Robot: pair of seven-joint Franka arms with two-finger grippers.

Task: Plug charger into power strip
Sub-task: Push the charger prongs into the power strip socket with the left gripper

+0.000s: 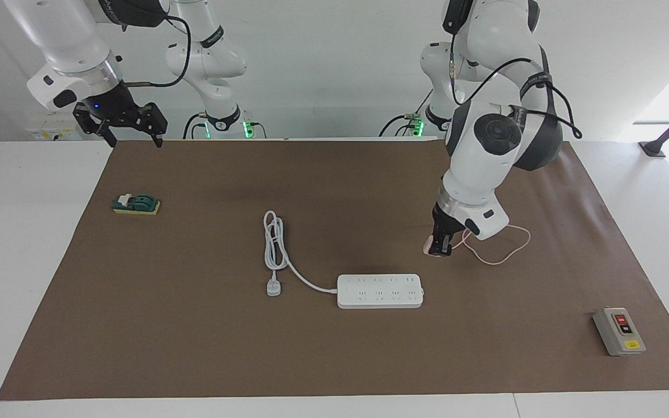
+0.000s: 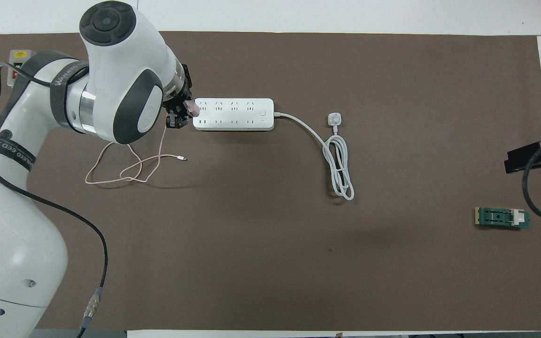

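I see the bench [image 1: 32, 244] covered by a brown mat [image 1: 334, 348]. My left arm reaches out over the mat, its tool [image 1: 439, 247] clamped on the pale pink charger [image 1: 430, 247], held in the air just off the power strip's end toward the left arm's side. The right tool [image 1: 131, 130] waits with fingers apart above the middle of the mat's short edge near its own base. The white power strip [image 2: 233, 114] lies flat mid-mat, its thick cord [image 2: 338, 164] coiled beside it. The charger's thin pink cable [image 2: 125, 171] loops on the mat. A grey switch box [image 1: 619, 331] and a green block [image 2: 502, 218] sit at opposite ends.
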